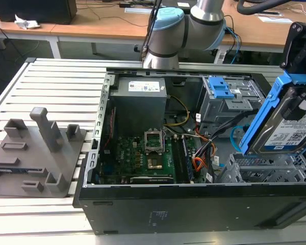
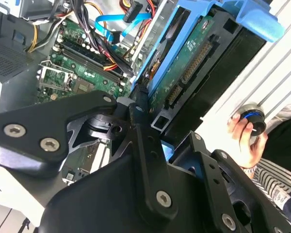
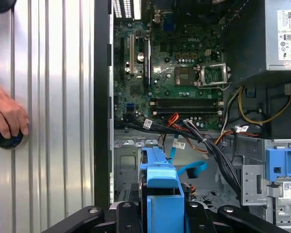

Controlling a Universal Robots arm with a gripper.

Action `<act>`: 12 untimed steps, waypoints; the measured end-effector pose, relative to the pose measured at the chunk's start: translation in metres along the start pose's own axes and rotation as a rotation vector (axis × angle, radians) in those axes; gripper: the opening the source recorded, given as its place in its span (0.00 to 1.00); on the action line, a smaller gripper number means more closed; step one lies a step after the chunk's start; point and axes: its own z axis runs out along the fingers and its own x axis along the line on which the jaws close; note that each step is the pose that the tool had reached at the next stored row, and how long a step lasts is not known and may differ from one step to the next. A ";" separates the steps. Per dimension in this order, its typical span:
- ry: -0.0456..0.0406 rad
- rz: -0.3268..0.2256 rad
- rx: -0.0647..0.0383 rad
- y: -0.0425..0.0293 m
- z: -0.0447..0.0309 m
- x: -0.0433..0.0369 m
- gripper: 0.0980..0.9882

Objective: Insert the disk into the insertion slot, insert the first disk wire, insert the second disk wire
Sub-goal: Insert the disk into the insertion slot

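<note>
The tool is clenched on the disk, which hangs tilted in its blue carrier just above the insertion slot, at the exterior view's right end of the computer case. To do this step well, I think the disk must come level with the slot mouth and not catch the second disk wire beside it. The case lies on a slatted metal bench; wooden desks stand behind, and a person's hand is on the bench.
</note>
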 end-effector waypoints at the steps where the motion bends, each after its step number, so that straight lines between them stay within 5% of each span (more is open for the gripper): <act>1: -0.0002 0.000 0.000 0.0000 0.0005 0.0000 0.30; 12: 0.0001 0.000 0.000 -0.0038 0.0230 -0.0002 0.30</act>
